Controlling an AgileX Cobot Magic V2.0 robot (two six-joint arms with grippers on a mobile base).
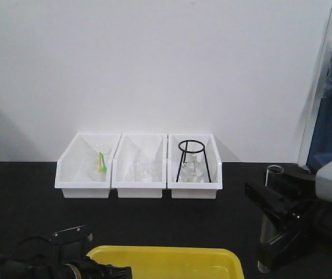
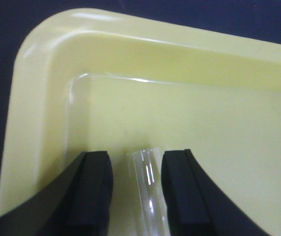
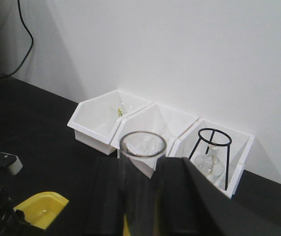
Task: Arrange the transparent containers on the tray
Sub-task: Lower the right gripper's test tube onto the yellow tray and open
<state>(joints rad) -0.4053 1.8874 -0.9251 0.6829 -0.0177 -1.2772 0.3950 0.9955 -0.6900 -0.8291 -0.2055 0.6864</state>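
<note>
My left gripper (image 2: 136,157) hangs low over the yellow tray (image 2: 42,98), near the tray corner at ten o'clock in the wrist view. Its jaws are spread. One test tube (image 2: 149,196) sits between them, seemingly on the tray floor, with a gap on one side, so I judge I am setting this one down. My right gripper (image 3: 141,169), at four o'clock in the front view, pinches a second test tube (image 3: 136,196) upright. Next, the left should lift clear, then the right lays its tube alongside.
</note>
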